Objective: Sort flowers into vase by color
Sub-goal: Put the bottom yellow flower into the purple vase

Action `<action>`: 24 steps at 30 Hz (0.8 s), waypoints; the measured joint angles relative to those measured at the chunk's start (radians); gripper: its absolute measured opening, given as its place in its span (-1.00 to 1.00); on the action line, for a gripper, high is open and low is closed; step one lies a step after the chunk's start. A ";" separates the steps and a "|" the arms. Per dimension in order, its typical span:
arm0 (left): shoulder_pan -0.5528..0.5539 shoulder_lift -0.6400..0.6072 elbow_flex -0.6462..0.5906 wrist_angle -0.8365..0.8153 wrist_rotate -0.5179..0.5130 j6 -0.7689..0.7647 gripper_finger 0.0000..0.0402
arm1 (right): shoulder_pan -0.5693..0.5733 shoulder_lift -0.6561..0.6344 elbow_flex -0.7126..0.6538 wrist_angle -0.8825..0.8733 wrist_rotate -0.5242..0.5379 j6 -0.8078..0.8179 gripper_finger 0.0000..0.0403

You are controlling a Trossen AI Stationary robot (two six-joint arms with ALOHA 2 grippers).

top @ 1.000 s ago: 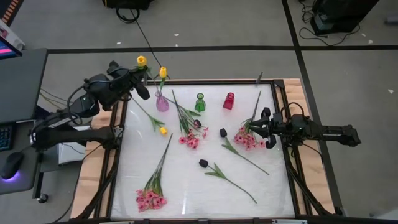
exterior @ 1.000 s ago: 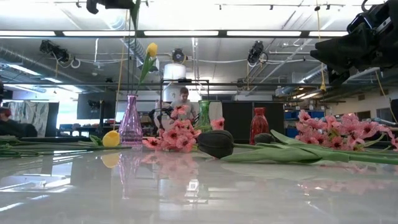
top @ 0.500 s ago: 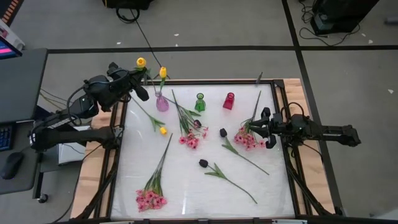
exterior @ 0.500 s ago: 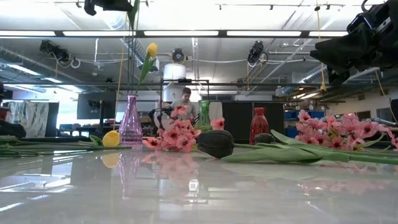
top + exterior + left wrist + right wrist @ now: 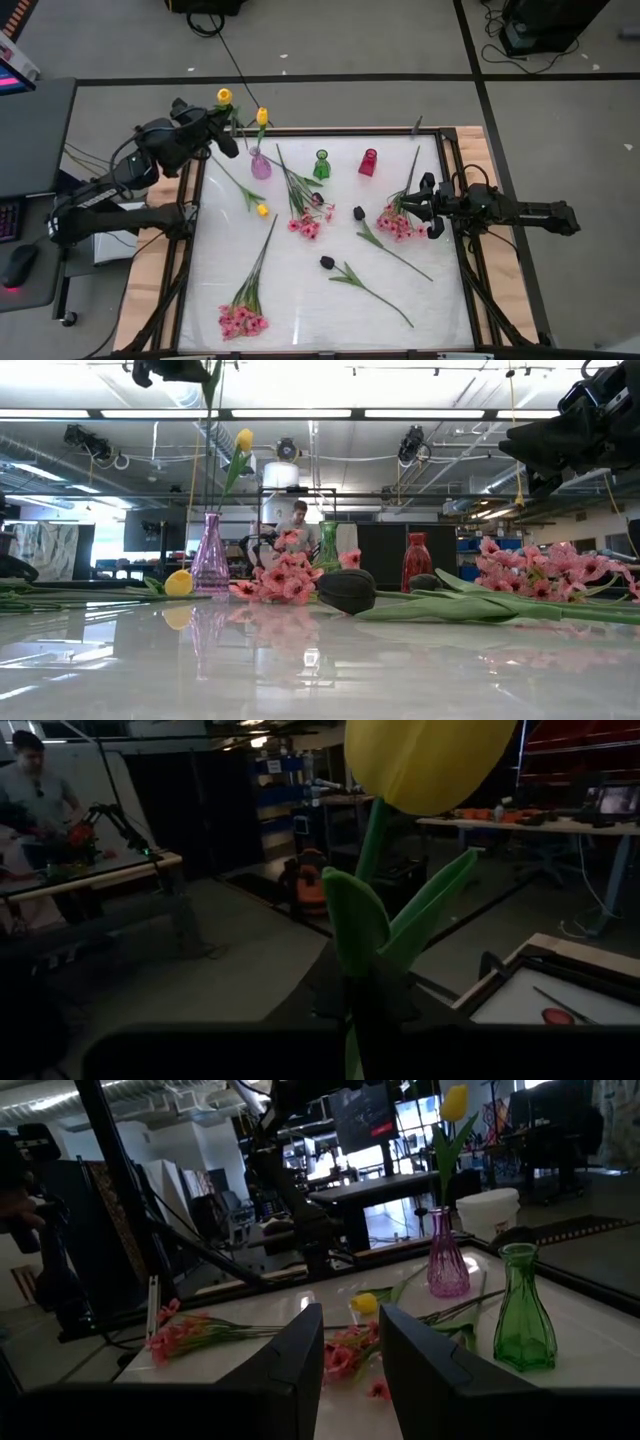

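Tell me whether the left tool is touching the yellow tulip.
Touching: the left wrist view shows the left tool shut on the yellow tulip's stem.

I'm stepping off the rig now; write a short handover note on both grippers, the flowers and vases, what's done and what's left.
Left gripper: shut on a yellow tulip, held up beyond the table's far left corner.
Right gripper: fingers slightly apart, holding nothing, hovering by the pink spray at the right edge.
Vases along the far side: purple vase with one yellow tulip in it; green vase and red vase not filled.
Left on the table: one yellow tulip, three pink sprays, three dark tulips.
Next, probably: put the held tulip in the purple vase.
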 joint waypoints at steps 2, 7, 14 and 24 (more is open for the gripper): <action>0.001 0.004 0.000 0.003 0.016 -0.002 -0.95 | 0.000 0.000 0.000 0.000 0.000 0.000 -0.45; 0.000 0.008 0.000 0.015 0.051 -0.024 -0.95 | 0.000 0.000 0.000 0.000 0.000 0.000 -0.45; 0.000 0.010 0.000 0.012 0.051 -0.028 -0.95 | 0.000 0.000 0.000 0.000 0.000 0.000 -0.45; 0.000 0.047 0.000 0.005 0.052 -0.054 -0.95 | 0.000 0.000 0.000 0.000 0.000 0.000 -0.45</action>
